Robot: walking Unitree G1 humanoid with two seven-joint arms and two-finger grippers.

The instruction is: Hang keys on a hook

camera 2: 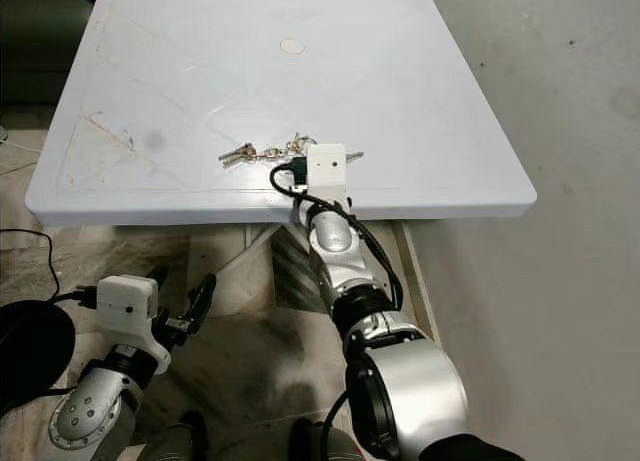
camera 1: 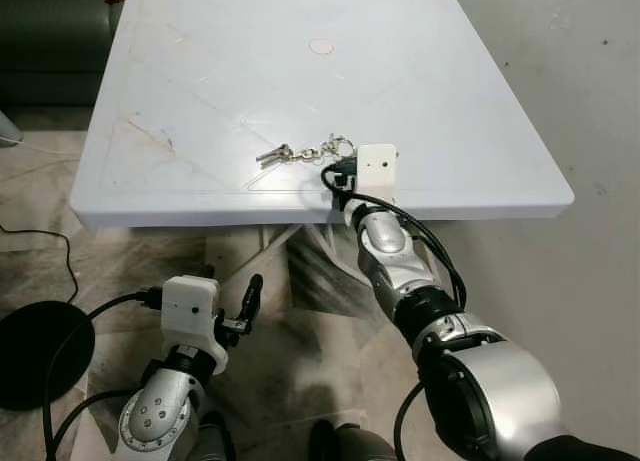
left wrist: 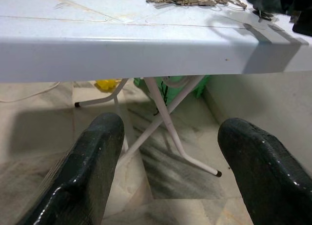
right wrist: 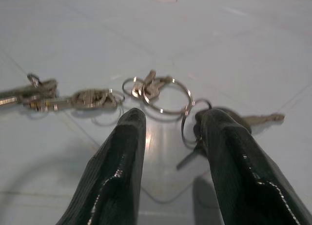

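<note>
Left gripper (camera 1: 232, 303) idle below the white plastic folding table (camera 1: 200, 61), fingers spread, empty. Right gripper (right wrist: 170, 118) parted over the table's near edge, tips straddling the silver metal key bunch (right wrist: 92, 95) lying flat, not clamped.

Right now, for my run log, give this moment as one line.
right end effector: open, over keys | left end effector: open, idle | keys: on table

Silver jointed arms, white wrist boxes, black cables, glossy black fingers (right wrist: 122, 176)
</note>
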